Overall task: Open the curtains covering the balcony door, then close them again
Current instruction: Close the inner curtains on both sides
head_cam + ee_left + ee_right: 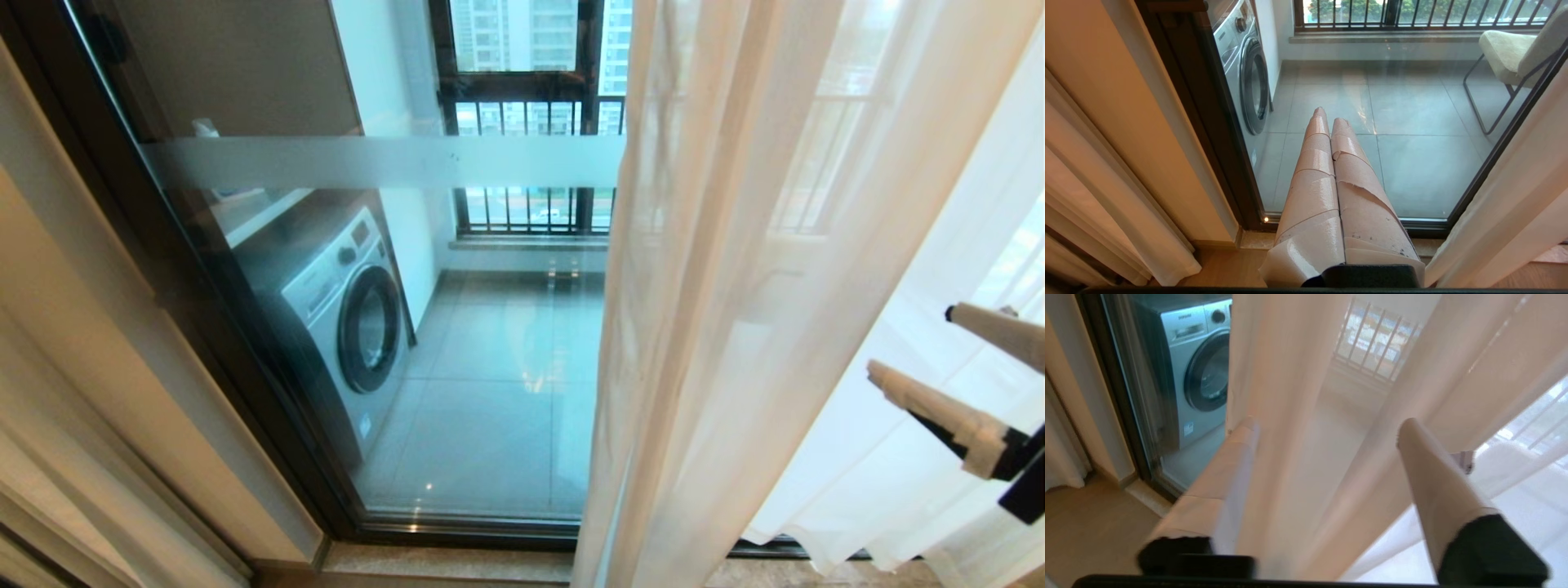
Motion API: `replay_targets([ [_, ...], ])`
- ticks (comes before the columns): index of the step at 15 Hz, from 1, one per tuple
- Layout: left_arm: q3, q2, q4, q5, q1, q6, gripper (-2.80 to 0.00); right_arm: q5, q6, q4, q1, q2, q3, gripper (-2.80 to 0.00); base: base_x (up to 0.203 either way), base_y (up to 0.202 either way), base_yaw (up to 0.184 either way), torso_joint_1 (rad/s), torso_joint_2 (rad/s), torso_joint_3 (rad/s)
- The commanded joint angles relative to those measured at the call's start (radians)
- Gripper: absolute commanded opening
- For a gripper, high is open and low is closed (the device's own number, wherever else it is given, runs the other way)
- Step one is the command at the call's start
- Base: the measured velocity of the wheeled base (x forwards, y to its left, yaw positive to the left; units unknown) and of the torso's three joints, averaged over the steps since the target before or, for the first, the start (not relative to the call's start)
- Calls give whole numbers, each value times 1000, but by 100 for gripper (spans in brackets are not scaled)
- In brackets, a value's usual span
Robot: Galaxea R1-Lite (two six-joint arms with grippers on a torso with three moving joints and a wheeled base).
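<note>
The sheer cream curtains (pixel 718 327) hang in long folds over the right half of the balcony door (pixel 367 162), leaving its left glass panel with the frosted band uncovered. My right gripper (pixel 910 341) is at the right edge, open, level with the fabric's lower part. In the right wrist view a fold of the curtains (pixel 1290 375) runs between the spread fingers of the right gripper (pixel 1327 424), and neither finger presses on it. My left gripper (pixel 1327 116) is shut on nothing, low down, pointing at the door's glass near its dark frame (pixel 1220 143).
Behind the glass stand a washing machine (pixel 343 318), a cushioned chair (pixel 1506 49) and the black-barred railing (pixel 531 106). A heavier curtain (pixel 1106 204) hangs by the wall at the left. The door's bottom rail (pixel 465 527) meets a stone sill.
</note>
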Motion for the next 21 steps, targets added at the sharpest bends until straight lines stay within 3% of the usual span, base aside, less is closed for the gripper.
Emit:
replay_targets([
  [1, 0, 0, 0, 1, 0, 0, -280, 0, 0, 37, -8, -97, 48, -280, 0, 0, 0, 0, 0, 0],
  [5, 0, 0, 0, 1, 0, 0, -280, 0, 31, 312, -108, -203, 60, -280, 0, 0, 0, 0, 0, 0],
  [10, 0, 0, 0, 1, 0, 0, -280, 38, 31, 545, -316, -344, 97, -280, 0, 0, 0, 0, 0, 0],
  [12, 0, 0, 0, 1, 0, 0, -280, 30, 29, 565, -377, -387, 118, -280, 0, 0, 0, 0, 0, 0],
  [16, 0, 0, 0, 1, 0, 0, -280, -78, 30, 543, -425, -494, 190, -280, 0, 0, 0, 0, 0, 0],
  [21, 0, 0, 0, 1, 0, 0, -280, -77, 32, 399, -487, -572, 343, -280, 0, 0, 0, 0, 0, 0],
])
